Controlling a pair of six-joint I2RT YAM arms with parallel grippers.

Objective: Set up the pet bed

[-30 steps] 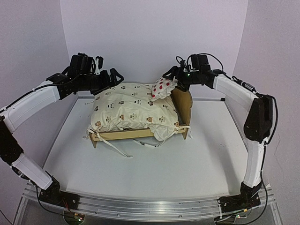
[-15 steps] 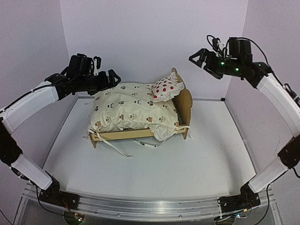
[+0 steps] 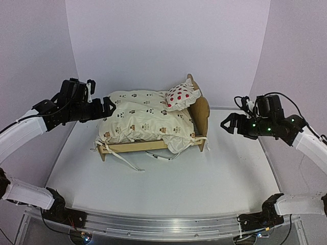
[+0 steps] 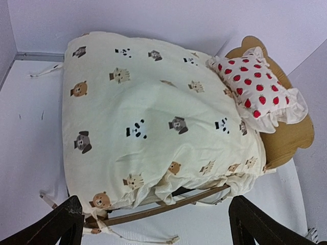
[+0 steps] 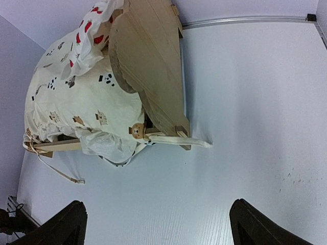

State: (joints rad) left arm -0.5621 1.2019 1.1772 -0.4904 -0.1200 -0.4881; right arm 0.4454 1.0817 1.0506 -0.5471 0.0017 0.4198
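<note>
left claw (image 3: pixel 109 104): fingers apart, empty, in the air near the bed's foot end
right claw (image 3: pixel 228 124): fingers apart, empty, in the air to the right of the headboard, clear of it
pet bed (image 3: pixel 203 113): on its legs toward the back of the tabletop (image 3: pixel 204 178), between the two claws, headboard at the right end
cushion (image 3: pixel 143 120): cream, bear prints, lies on the bed, covers the frame, bulges over the side rails
pillow (image 3: pixel 180 96): white, red spots, on the cushion, up against the headboard
ties (image 3: pixel 127 162): loose cream strings trailing from the bed's near side onto the tabletop
</note>
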